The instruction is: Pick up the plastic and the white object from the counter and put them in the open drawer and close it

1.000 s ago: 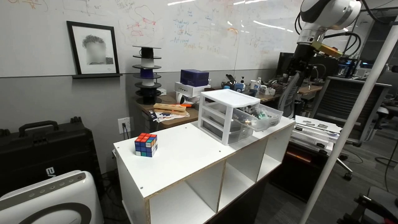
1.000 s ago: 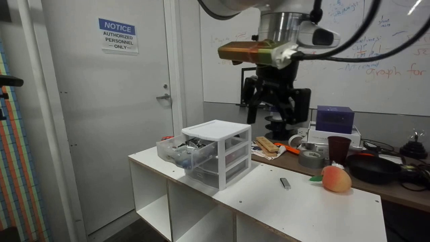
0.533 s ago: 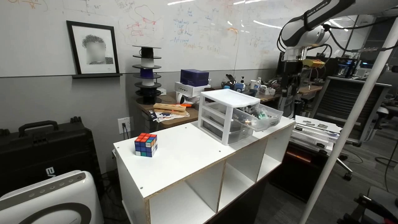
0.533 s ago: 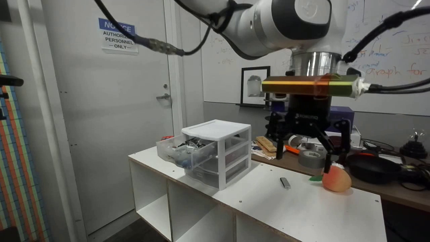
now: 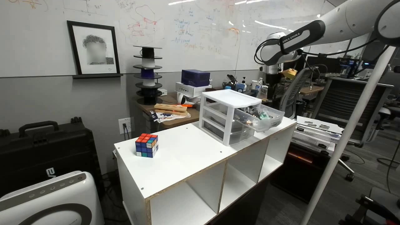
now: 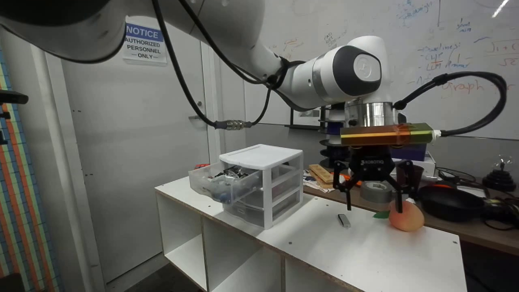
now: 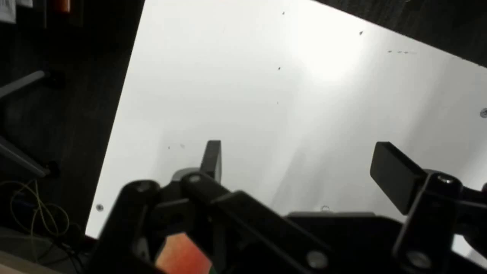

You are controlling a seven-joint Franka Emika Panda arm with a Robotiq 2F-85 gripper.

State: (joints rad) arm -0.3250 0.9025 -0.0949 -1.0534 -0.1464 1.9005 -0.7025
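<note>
Jutting out in both exterior views only: laden drawer (image 6: 215, 192)

In an exterior view the drawer unit (image 6: 259, 156) stood on the counter (image 6: 365, 259), its top drawer (image 6: 202, 190) pulled out to the left with items (image 6: 233, 174) inside. Right of the drawer unit a stick (image 6: 344, 221) lay on the counter, and farther right, near the back edge, sat a peach (image 6: 409, 221). The gripper (image 6: 374, 208) hung above, one fingertip (image 6: 399, 205) before the peach from that angle. Behind the counter ran a desk (image 6: 480, 235) bearing a pan (image 6: 448, 205) and a tape roll (image 6: 372, 193). In an exterior view a cube (image 5: 147, 145) sat left of the drawer unit.
</note>
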